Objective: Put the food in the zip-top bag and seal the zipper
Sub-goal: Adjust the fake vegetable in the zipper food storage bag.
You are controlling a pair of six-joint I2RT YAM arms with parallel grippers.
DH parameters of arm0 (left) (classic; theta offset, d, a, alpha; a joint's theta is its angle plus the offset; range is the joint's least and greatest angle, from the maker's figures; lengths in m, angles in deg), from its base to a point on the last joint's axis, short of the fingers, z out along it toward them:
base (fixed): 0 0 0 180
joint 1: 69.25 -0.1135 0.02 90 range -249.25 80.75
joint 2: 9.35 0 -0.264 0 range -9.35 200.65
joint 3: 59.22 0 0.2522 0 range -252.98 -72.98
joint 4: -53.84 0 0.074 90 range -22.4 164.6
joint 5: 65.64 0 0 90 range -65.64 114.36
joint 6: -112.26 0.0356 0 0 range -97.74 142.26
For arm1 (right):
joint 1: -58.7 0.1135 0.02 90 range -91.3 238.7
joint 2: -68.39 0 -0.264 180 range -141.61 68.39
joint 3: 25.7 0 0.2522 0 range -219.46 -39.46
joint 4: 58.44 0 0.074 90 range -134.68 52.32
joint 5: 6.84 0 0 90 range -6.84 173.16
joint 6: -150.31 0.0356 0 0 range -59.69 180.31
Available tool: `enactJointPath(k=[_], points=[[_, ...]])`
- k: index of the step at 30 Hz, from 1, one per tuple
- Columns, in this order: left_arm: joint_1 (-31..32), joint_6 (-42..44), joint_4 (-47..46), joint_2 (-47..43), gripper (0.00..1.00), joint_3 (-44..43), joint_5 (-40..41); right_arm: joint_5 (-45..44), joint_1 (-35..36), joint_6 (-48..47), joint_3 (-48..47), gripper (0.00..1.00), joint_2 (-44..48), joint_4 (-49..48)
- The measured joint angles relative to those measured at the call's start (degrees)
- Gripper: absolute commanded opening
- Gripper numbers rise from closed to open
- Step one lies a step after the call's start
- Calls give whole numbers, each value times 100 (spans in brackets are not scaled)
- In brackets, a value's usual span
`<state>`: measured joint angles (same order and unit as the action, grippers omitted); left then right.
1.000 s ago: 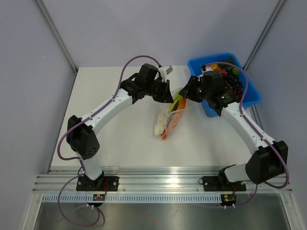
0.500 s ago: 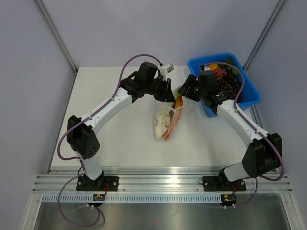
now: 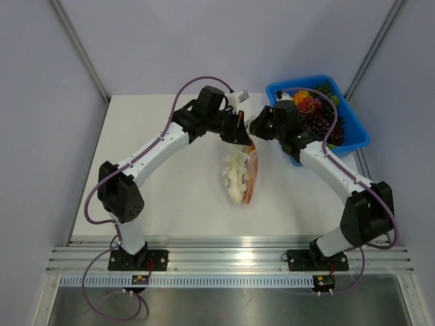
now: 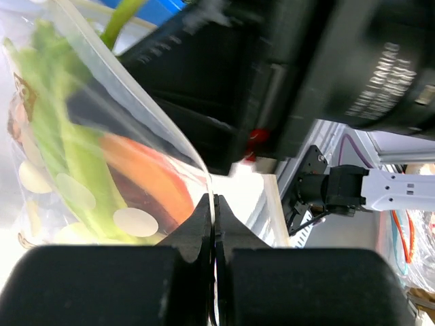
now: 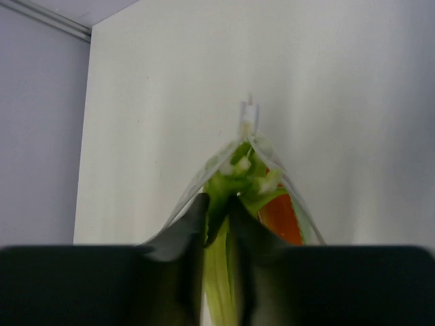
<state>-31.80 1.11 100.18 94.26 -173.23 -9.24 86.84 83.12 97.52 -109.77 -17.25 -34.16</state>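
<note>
Zip-top bag (image 3: 238, 175): hangs from left gripper (image 4: 212, 204), pinched tight at mouth edge. Light, crinkly, slippery; best taken along zipper (image 4: 156, 117). Leek (image 4: 68, 156) inside. Right gripper (image 5: 217, 207) narrowed around leek leaves; hold unclear.

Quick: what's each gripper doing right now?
Left gripper: shut on the zip-top bag edge.
Right gripper: closing around the leek leaves at the bag mouth.

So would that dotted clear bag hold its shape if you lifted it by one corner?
Probably floppy: the bag curves away limply from where the left end effector pinches its edge. Likely weighted by its contents: the leek and orange piece fill it. The glossy plastic may slip.
</note>
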Motion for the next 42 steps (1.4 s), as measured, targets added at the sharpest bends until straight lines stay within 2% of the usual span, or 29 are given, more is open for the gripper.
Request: enactJointPath(k=[1, 2, 32, 33, 34, 36, 37, 42], points=[[0, 15, -2, 0, 0, -2, -22, 11, 2, 37, 15, 2, -59, -83], [0, 20, 2, 0, 0, -2, -28, 33, 7, 52, 33, 0, -107, -133], [-92, 376, 1043, 188, 0, 15, -197, 22, 605, 667, 1300, 0, -286, -911], [-92, 374, 1021, 188, 0, 37, -223, 0, 612, 662, 1303, 3, -267, -870], [-94, 367, 999, 188, 0, 59, -260, -33, 619, 654, 1303, 11, -243, -807], [-92, 358, 951, 184, 0, 92, -334, -146, 634, 612, 1292, 18, -170, -660], [-92, 356, 909, 166, 0, 120, -376, -214, 640, 564, 1261, 25, -114, -531], [-140, 365, 664, 11, 0, 212, -487, -426, 686, 236, 1019, 40, 245, 70]])
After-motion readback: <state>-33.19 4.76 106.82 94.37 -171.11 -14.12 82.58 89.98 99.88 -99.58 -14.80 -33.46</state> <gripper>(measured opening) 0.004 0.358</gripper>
